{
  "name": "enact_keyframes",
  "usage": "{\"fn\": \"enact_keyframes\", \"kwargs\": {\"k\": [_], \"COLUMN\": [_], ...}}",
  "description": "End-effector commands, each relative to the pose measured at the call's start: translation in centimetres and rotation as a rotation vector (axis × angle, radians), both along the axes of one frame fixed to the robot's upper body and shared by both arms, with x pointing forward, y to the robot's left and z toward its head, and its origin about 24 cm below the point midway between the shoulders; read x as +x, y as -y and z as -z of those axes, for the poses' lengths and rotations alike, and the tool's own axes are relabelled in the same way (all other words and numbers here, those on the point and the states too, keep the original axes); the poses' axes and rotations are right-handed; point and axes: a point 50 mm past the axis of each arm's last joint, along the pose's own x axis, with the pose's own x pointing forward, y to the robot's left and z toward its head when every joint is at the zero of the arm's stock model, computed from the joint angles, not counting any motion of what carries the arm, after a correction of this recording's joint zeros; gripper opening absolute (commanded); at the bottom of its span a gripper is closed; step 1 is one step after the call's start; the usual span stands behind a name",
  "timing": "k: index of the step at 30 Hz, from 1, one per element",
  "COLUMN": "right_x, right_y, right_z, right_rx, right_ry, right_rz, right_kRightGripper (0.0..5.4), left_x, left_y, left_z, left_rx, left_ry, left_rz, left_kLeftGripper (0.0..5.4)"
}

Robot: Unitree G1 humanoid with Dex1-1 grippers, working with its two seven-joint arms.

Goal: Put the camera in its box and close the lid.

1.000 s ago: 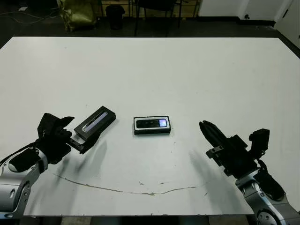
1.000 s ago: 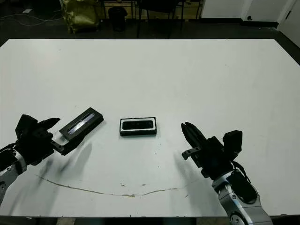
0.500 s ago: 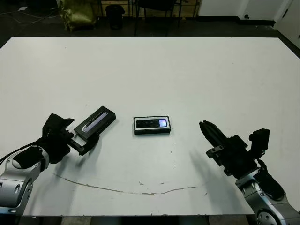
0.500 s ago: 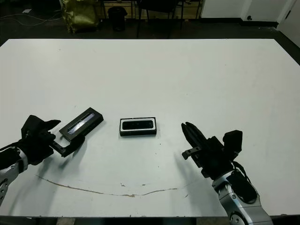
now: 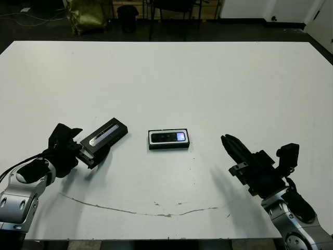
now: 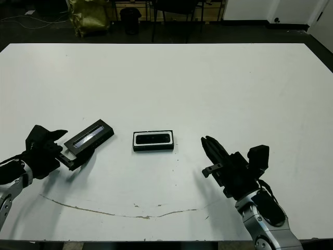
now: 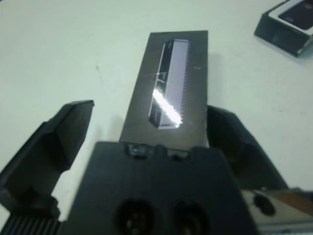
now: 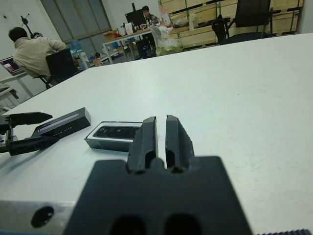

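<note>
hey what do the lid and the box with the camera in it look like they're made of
The lid looks like matte black card or plastic; its lavender-grey strip is glossy, catching a bright glare. The box looks like a stiff black tray, probably cardboard, with a white lining showing as a pale rim. The camera in it seems matte black plastic or metal, with a shiny bluish patch at one end.

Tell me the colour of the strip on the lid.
Glossy grey-lavender on the black lid; clearest in the left wrist view.
</note>
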Motion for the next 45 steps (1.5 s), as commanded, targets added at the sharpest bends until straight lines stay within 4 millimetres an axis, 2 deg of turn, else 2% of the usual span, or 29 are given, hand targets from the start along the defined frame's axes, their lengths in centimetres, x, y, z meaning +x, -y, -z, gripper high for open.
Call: {"fn": "enact_keyframes", "kwargs": {"k": [1,22,26,34,36,40,45], "right_x": [0.0,-0.2,-0.1,-0.2,-0.2,-0.2,-0.1], "right_y": [0.3,0.3,0.3,0.4,0.4,0.3,0.4], "right_z": [0.4,0.4,0.5,0.5,0.5,0.4,0.6], "right_rx": [-0.001,0.004,-0.001,0.012,0.020,0.006,0.006], "right_ry": [-0.014,-0.022,-0.015,-0.024,-0.022,-0.014,-0.016], "right_rz": [-0.005,0.009,0.011,0.017,0.015,0.019,0.019], "right_kRightGripper": [0.00,0.00,0.00,0.00,0.00,0.00,0.00], "left_x": [-0.6,0.0,0.3,0.4,0.5,0.5,0.6], "left_y": [-0.7,-1.7,-1.9,-2.7,-2.9,-3.3,-3.5], "left_z": [1.5,3.0,2.8,2.1,1.9,1.5,1.0], "left_rx": [0.046,0.133,0.133,0.139,0.163,0.220,0.169], "left_ry": [-0.088,-0.208,-0.266,-0.382,-0.395,-0.394,-0.418], "left_rz": [-0.026,0.125,0.184,0.274,0.321,0.398,0.393], "left_kLeftGripper": [5.39,5.39,4.92,2.95,2.61,2.55,2.55]}}
